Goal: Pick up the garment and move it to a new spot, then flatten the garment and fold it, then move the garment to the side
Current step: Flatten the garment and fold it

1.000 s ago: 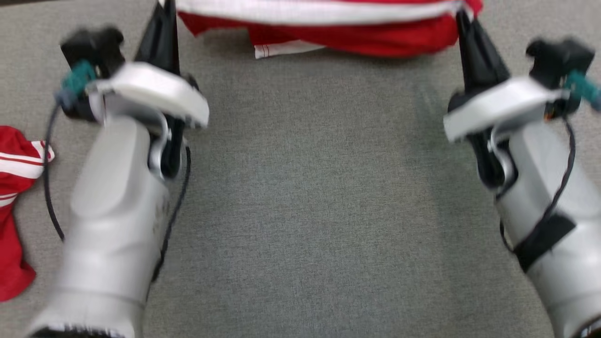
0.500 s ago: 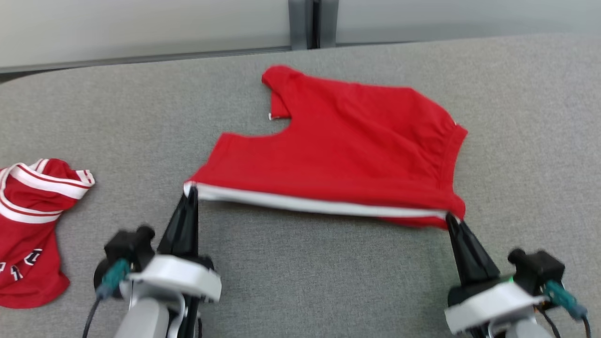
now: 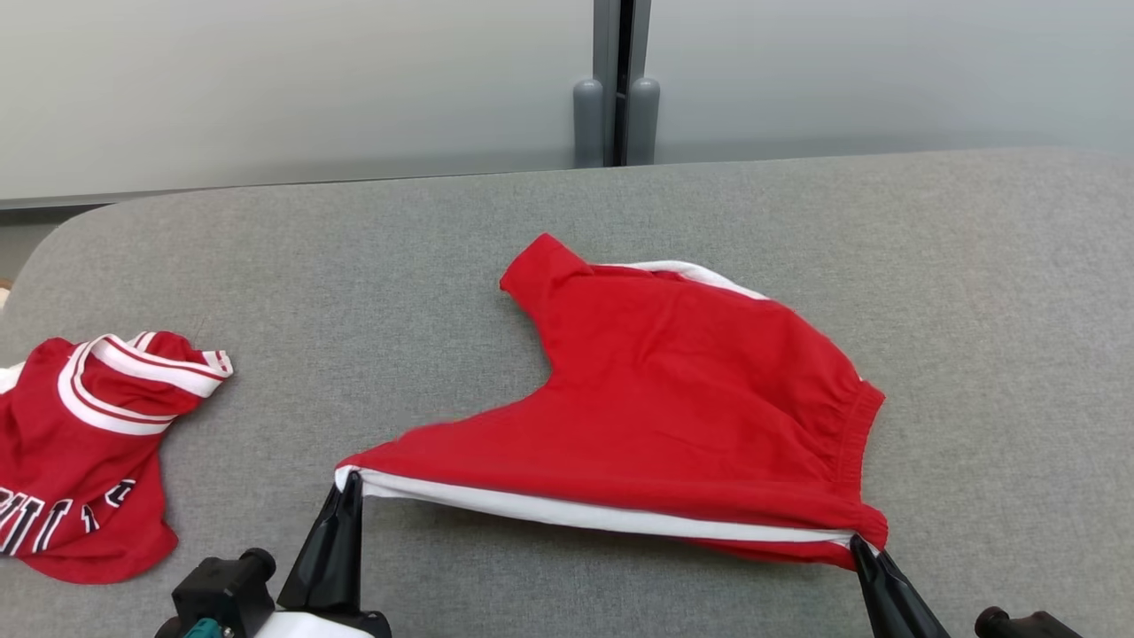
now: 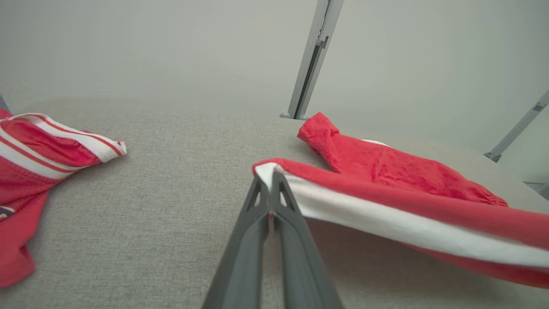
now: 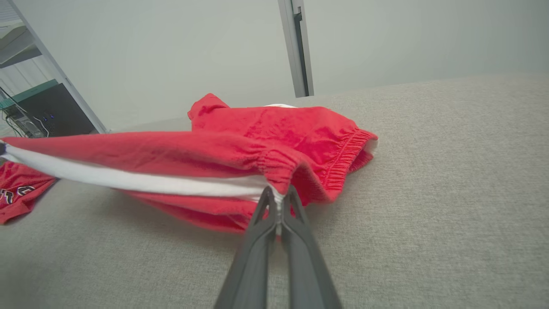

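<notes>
The red shorts [image 3: 691, 416] are lying across the middle of the grey counter [image 3: 354, 266]. They are made of soft matte knit cloth, with a gathered elastic waistband [image 3: 855, 425] at the right and a white stripe [image 3: 585, 512] running along the near edge. The left end effector [image 3: 347, 486] is pinching the leg-end corner of that striped edge, its two dark tapered fingers pressed fully together on the cloth. The right end effector [image 3: 858, 542] is clamping the waistband corner in the same way. Between them the striped edge is stretching taut and lifting just off the counter, while the far part of the shorts is resting on it, one leg end pointing toward the back. The counter is showing a coarse woven surface with a rounded far-left corner. A crumpled red jersey [image 3: 80, 443] with white bands and lettering is lying by the left edge, well apart from the shorts. Bare counter is spreading to the right of the shorts and behind them, up to the far edge, where a pale wall panel [image 3: 266, 80] and a grey post [image 3: 611, 89] are standing.
</notes>
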Robot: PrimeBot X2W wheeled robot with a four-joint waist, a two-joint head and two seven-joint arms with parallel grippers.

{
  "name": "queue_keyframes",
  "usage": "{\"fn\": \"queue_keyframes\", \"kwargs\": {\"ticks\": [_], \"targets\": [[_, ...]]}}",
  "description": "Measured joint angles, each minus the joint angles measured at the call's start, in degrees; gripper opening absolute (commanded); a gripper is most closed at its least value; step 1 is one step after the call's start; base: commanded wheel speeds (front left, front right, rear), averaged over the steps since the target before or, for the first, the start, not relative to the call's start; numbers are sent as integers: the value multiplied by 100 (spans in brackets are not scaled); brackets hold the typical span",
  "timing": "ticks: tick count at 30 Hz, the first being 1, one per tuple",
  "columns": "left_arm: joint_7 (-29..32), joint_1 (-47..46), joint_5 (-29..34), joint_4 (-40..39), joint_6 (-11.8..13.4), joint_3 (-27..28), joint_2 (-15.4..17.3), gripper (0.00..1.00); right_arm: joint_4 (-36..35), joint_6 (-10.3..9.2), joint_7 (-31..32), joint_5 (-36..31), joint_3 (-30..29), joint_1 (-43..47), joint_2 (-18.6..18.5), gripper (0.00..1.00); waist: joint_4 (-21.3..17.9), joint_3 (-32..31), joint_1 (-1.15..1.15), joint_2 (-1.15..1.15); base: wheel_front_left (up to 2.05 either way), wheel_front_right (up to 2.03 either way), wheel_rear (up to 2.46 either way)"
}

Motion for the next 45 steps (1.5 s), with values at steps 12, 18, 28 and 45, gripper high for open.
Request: {"fn": "queue_keyframes", "kwargs": {"ticks": [12, 18, 28, 45], "targets": [[483, -72, -56, -573, 30, -41, 181, 0, -388, 0, 264, 53, -4, 128, 159, 0, -88, 26, 0, 0, 0, 0, 0], [639, -1117, -37, -335, -212, -154, 292, 0, -497, -1, 331, 271, -75, -380, 237, 0, -177, 352, 0, 0, 0, 0, 0], [881, -3885, -60, 1759, -702, -494, 59, 0, 356, -1, 211, 748, -381, -2065, 300, 0, -481, 1306, 0, 0, 0, 0, 0], [-15, -5933, -404, 4882, -1032, -810, -231, 100, 1795, -1, -372, 1147, -65, -3401, 264, 100, -882, 1835, 0, 0, 0, 0, 0]]}}
